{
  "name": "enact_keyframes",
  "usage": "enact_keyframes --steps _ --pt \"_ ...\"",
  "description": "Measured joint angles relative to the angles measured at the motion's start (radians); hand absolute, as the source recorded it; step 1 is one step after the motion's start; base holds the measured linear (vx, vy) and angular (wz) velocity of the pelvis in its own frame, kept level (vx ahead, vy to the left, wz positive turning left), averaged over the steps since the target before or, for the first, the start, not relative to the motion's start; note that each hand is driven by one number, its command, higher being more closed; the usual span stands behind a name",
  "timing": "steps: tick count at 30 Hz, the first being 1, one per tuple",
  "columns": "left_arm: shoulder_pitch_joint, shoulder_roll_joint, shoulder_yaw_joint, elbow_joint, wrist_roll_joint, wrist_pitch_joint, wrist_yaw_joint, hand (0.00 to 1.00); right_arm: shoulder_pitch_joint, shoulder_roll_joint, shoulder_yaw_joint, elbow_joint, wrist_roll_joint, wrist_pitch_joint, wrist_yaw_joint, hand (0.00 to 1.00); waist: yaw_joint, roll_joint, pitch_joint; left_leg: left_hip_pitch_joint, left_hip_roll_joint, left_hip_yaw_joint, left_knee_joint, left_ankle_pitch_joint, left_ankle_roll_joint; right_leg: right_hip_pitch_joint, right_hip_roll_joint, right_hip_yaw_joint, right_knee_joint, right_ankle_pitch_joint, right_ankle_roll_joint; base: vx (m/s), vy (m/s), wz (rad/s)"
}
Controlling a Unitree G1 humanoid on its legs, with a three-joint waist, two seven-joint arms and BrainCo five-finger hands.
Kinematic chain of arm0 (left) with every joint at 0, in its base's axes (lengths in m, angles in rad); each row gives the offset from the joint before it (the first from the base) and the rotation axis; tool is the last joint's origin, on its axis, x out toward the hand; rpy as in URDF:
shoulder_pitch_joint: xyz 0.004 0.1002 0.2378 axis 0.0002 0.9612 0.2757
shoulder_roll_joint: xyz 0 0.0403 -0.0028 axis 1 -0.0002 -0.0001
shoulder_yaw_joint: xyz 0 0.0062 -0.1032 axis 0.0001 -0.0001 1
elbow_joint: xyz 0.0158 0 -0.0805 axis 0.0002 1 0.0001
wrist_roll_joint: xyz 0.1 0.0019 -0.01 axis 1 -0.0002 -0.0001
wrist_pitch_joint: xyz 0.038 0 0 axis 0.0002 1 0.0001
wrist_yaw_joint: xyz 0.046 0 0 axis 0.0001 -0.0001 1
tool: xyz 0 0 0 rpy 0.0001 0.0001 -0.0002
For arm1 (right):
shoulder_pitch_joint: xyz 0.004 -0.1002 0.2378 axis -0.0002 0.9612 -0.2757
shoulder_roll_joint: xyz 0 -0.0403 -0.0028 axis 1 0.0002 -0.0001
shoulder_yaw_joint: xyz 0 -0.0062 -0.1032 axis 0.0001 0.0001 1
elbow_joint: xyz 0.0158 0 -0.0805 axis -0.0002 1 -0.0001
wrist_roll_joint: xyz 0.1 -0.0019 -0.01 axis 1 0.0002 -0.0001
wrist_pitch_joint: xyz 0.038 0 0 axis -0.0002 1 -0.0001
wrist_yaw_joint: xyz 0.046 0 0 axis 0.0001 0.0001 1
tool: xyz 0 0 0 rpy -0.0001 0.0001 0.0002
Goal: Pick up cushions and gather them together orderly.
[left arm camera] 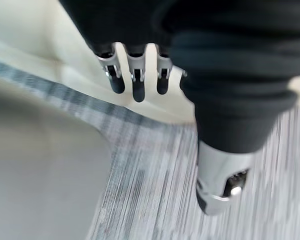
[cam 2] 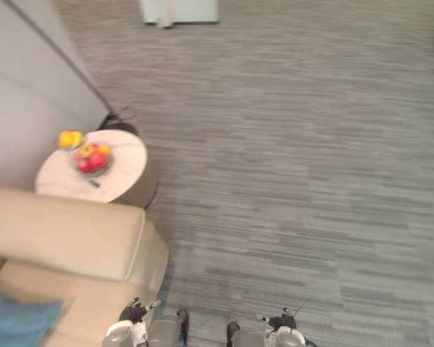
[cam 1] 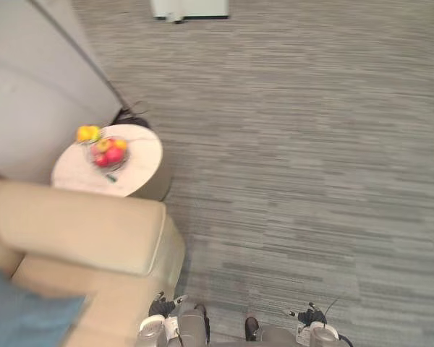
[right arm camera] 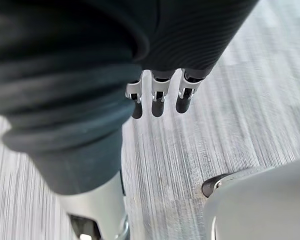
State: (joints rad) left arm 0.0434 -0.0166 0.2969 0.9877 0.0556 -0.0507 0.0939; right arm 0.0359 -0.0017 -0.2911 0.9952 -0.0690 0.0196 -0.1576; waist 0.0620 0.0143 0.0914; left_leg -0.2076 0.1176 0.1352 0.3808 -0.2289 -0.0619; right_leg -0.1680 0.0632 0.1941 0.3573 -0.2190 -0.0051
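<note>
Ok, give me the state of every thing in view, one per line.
left hand, open, fingers straight, holding nothing.
right hand, open, fingers straight, holding nothing.
blue cushion, lying on the sofa, not held.
fruit bowl, upright on the side table, holding fruit.
yellow fruit, loose on the table beside the bowl.

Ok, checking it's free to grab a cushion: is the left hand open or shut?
Open: the left hand hangs with fingers straight, nothing held; carpet shows past them.
</note>
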Motion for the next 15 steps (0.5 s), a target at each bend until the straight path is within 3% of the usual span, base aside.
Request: enact_keyframes --steps 1,2,4,5,7,8,10,12,13,14,15 --pt "0.000 0.009 0.001 -0.006 0.000 0.001 0.001 0.00 0.005 0.007 0.000 0.000 0.000 0.001 0.001 0.00 0.007 -0.019 -0.005 0.034 0.001 0.067 -0.006 -0.016 0.009 -0.019 -0.025 -0.030 0.065 -0.023 0.036 0.30 0.205 -1.32" --pt "0.000 0.011 0.001 -0.002 0.000 0.004 0.000 0.00 0.005 0.009 0.000 0.001 0.000 0.001 0.002 0.00 0.007 -0.021 -0.007 0.050 0.002 0.091 -0.009 -0.021 0.014 -0.022 -0.033 -0.048 0.084 -0.029 0.046 0.27 0.155 -1.39" --pt "0.001 0.012 -0.004 0.012 0.001 0.013 0.000 0.00 -0.008 0.017 -0.002 0.003 0.000 -0.001 0.004 0.00 0.007 -0.017 -0.009 0.128 0.021 0.228 -0.029 -0.025 0.019 -0.045 -0.066 -0.182 0.102 -0.001 0.059 0.26 0.102 -1.45" --pt "-0.001 0.015 -0.011 0.023 0.001 0.013 0.001 0.00 -0.016 0.018 -0.003 0.006 0.000 -0.002 0.004 0.00 0.007 -0.011 -0.006 0.142 0.028 0.246 -0.031 -0.025 0.019 -0.042 -0.073 -0.235 0.091 0.010 0.054 0.25 0.034 -1.48" --pt "-0.009 0.044 -0.076 0.056 0.001 0.016 0.000 0.00 -0.051 0.017 -0.001 0.046 0.000 -0.002 0.007 0.00 0.005 -0.004 -0.009 0.186 0.035 0.289 -0.069 -0.025 0.019 -0.042 -0.091 -0.445 0.037 0.035 0.015 0.27 -0.034 -1.39" --pt "-0.015 0.046 -0.083 0.062 0.001 0.017 0.000 0.00 -0.055 0.015 -0.001 0.049 0.000 -0.002 0.007 0.00 0.003 -0.001 -0.007 0.193 0.036 0.295 -0.076 -0.025 0.019 -0.043 -0.090 -0.478 0.026 0.040 0.007 0.28 -0.072 -1.42" --pt "-0.028 0.040 -0.091 0.072 0.001 0.020 0.000 0.00 -0.082 -0.022 0.000 0.077 -0.001 -0.003 0.005 0.00 0.005 0.038 0.012 0.247 0.051 0.356 -0.108 -0.019 0.010 -0.042 -0.081 -0.593 0.028 0.075 -0.019 0.25 -0.068 -1.39" --pt "-0.033 0.038 -0.114 0.081 0.001 0.020 0.000 0.00 -0.082 -0.043 -0.001 0.090 -0.001 0.000 0.002 0.00 0.000 0.052 0.004 0.257 0.045 0.377 -0.067 -0.001 -0.016 -0.027 -0.085 -0.614 0.016 0.090 -0.051 0.20 -0.038 -0.96" --pt "-0.036 0.045 -0.133 0.085 0.002 0.017 -0.002 0.00 -0.086 -0.044 -0.002 0.089 0.000 -0.001 -0.001 0.00 -0.005 0.025 0.017 0.235 0.028 0.354 -0.018 -0.040 -0.025 0.015 -0.102 -0.561 -0.026 0.083 -0.069 0.19 -0.041 -0.86" --pt "-0.036 0.041 -0.141 0.083 0.003 0.015 -0.003 0.00 -0.077 -0.057 -0.002 0.091 0.001 -0.001 -0.003 0.00 -0.010 0.027 0.013 0.243 0.007 0.325 -0.120 -0.067 -0.014 0.045 -0.109 -0.536 -0.059 0.082 -0.071 0.14 -0.031 -0.61" --pt "-0.036 0.040 -0.146 0.081 0.005 0.014 -0.005 0.00 -0.065 -0.062 -0.002 0.093 0.002 -0.002 -0.003 0.00 -0.011 0.032 0.011 0.242 0.020 0.320 -0.142 -0.033 -0.014 0.051 -0.102 -0.536 -0.067 0.082 -0.070 0.13 -0.035 -0.56"
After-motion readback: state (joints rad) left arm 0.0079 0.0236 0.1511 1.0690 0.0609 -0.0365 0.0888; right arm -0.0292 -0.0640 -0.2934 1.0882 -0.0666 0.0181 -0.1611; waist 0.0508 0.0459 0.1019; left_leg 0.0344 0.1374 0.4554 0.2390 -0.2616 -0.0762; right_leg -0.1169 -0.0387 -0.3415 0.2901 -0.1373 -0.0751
